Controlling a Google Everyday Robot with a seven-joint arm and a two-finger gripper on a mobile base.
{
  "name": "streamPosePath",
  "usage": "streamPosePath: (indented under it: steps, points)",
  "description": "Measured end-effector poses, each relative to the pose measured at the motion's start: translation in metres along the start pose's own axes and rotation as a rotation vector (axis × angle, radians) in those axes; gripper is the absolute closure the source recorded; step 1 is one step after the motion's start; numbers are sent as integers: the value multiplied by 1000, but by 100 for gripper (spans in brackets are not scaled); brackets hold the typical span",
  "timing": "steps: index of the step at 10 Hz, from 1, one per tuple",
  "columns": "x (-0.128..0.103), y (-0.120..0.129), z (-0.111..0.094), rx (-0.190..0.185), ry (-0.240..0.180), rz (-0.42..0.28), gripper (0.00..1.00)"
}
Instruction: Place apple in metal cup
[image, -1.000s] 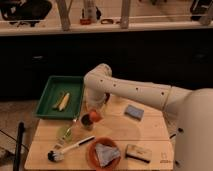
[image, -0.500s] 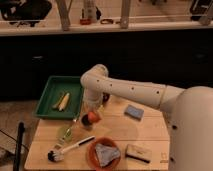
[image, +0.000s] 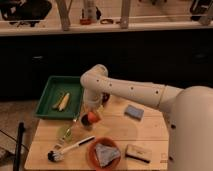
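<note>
The white robot arm (image: 135, 92) reaches in from the right and bends down over the wooden surface (image: 145, 132). The gripper (image: 92, 111) hangs at the end of the arm, just above the apple (image: 91, 118). The apple is a small orange-red ball near the middle of the surface, a bit to the left. The jaws are hidden by the arm, so I cannot tell if they are wide, narrow, or holding the apple. I can make out the metal cup under the arm.

A green tray (image: 50, 97) sits at the back left corner, with a yellow thing (image: 61, 101) lying inside it. Just left of the apple there is a small green thing (image: 66, 131). A brush (image: 70, 149) with a white handle and a dark head lies at the front left. Next to it is an orange plate (image: 91, 150) with a grey cloth (image: 106, 154) on it. A tan block (image: 137, 152) lies at the front right. A blue sponge (image: 133, 112) lies to the right of the arm.
</note>
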Motion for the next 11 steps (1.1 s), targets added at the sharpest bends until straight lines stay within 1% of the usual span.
streamPosePath:
  steps: [2,4,6,10,11]
  points:
    - [-1,-3,-1,-3,-1,-12,100]
    - [-11,-21,-4,0,-4,-45,100]
    - [-10,-22,-8,-5,-4,-58,100]
    - [-13,-26,-12,-1,-14,-87,100]
    - [-13,-25,-12,1,-22,-94,98]
